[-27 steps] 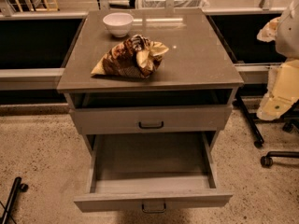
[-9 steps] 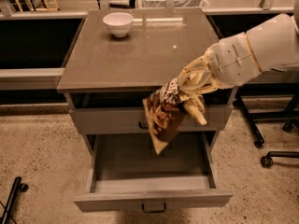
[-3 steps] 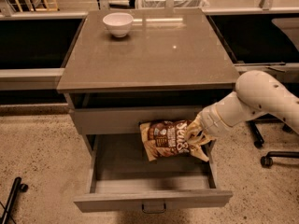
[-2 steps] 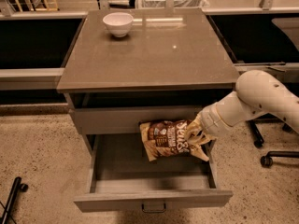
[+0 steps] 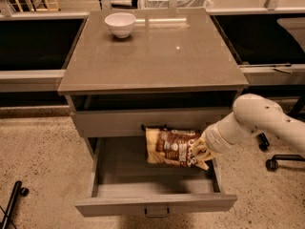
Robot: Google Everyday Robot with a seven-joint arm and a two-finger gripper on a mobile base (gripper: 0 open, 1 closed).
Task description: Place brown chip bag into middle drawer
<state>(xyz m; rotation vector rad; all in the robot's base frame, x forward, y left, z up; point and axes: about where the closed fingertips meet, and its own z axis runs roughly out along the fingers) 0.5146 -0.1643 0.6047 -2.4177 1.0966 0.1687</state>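
Note:
The brown chip bag (image 5: 171, 147) is held on its side over the open middle drawer (image 5: 155, 203), toward the back right, just below the closed upper drawer front (image 5: 152, 120). My gripper (image 5: 201, 151) is at the bag's right end, above the drawer opening by its right wall, and is shut on the bag's cream-yellow edge. My white arm reaches in from the right. The bag hangs well above the drawer floor; it does not rest on it.
A small white bowl (image 5: 120, 24) stands at the back left of the cabinet top (image 5: 157, 51). An office chair base (image 5: 276, 159) is on the floor at the right. A dark stand foot (image 5: 12, 204) is at the lower left.
Over nine seconds the bag went from the cabinet top, over the front edge, down to the open drawer. In the last second the bag and gripper have moved a little lower.

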